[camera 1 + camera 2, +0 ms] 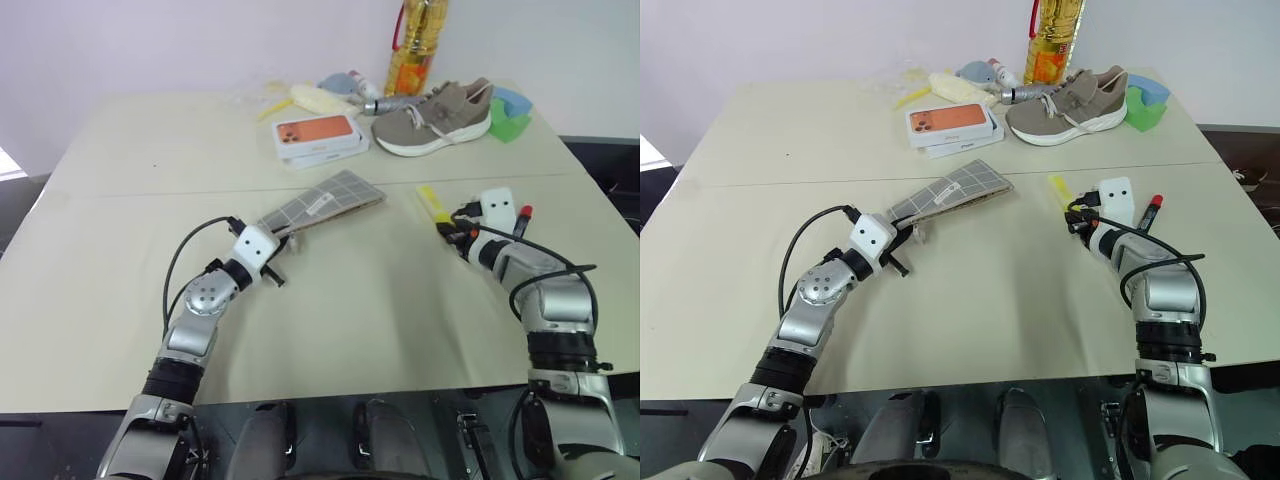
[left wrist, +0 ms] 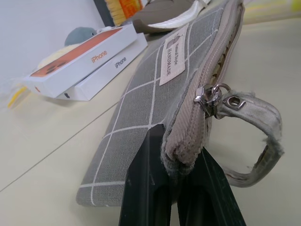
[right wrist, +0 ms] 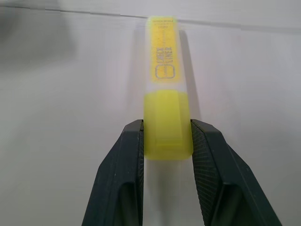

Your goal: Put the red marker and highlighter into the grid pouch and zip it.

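The grid pouch [image 1: 325,200] lies mid-table, grey with white lines, and its zip is open along the top edge in the left wrist view. My left gripper [image 1: 283,243] is shut on the pouch's near end [image 2: 183,150], beside the zip pull and loop [image 2: 254,113]. The yellow highlighter [image 3: 164,80] is held just off the table to the right. My right gripper [image 3: 167,126] has both fingers pressed against the sides of its cap. The red marker [image 1: 521,220] lies on the table just right of that gripper.
Two stacked orange-faced phone boxes [image 1: 318,137] sit behind the pouch. Further back are a beige shoe [image 1: 432,120], an oil bottle [image 1: 415,50], a green and blue sponge [image 1: 510,115] and a pale yellow plush [image 1: 315,98].
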